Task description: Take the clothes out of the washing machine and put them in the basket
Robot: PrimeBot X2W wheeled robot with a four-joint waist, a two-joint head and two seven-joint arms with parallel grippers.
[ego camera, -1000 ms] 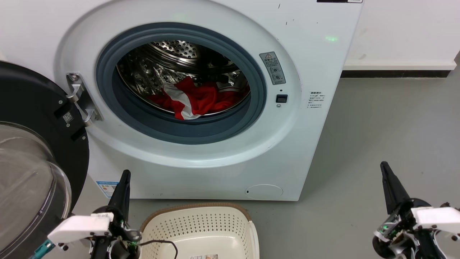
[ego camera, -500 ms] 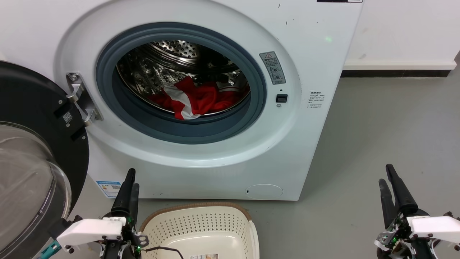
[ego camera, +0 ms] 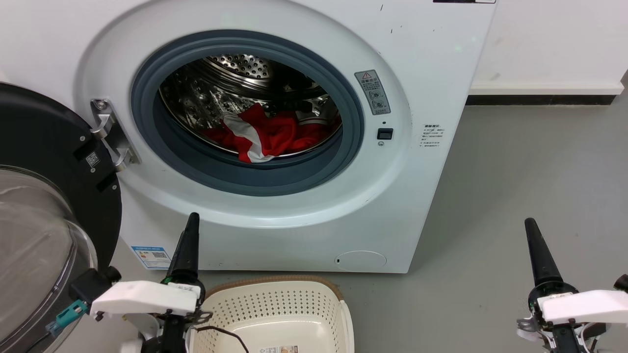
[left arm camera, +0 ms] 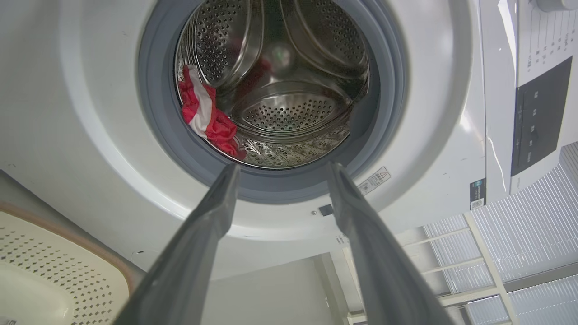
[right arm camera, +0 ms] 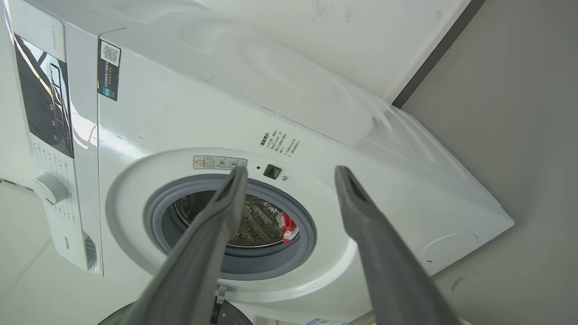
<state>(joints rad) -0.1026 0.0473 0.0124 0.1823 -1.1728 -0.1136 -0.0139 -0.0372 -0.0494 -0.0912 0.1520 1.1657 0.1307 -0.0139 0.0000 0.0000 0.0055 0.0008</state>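
Observation:
The washing machine [ego camera: 304,235] stands with its door swung open to the left. The clothes [ego camera: 270,132], bright red with a white stripe, lie low in the steel drum; they also show in the left wrist view [left arm camera: 207,122] and the right wrist view [right arm camera: 289,225]. The cream basket [ego camera: 274,304] sits on the floor in front of the washer, under the opening. My left gripper [ego camera: 192,219] is just left of the basket, below the door ring, open and holding nothing [left arm camera: 283,168]. My right gripper [ego camera: 529,224] hovers over the floor to the washer's right, open with nothing in it [right arm camera: 291,171].
The round black-rimmed glass door [ego camera: 49,220] juts out at the left, close to my left arm. Grey floor [ego camera: 515,171] stretches to the right of the washer as far as a white wall with a dark skirting strip [ego camera: 539,100].
My left gripper has moved up and to the right, nearer the washer's opening. My right gripper has risen slightly. The clothes and basket lie as before.

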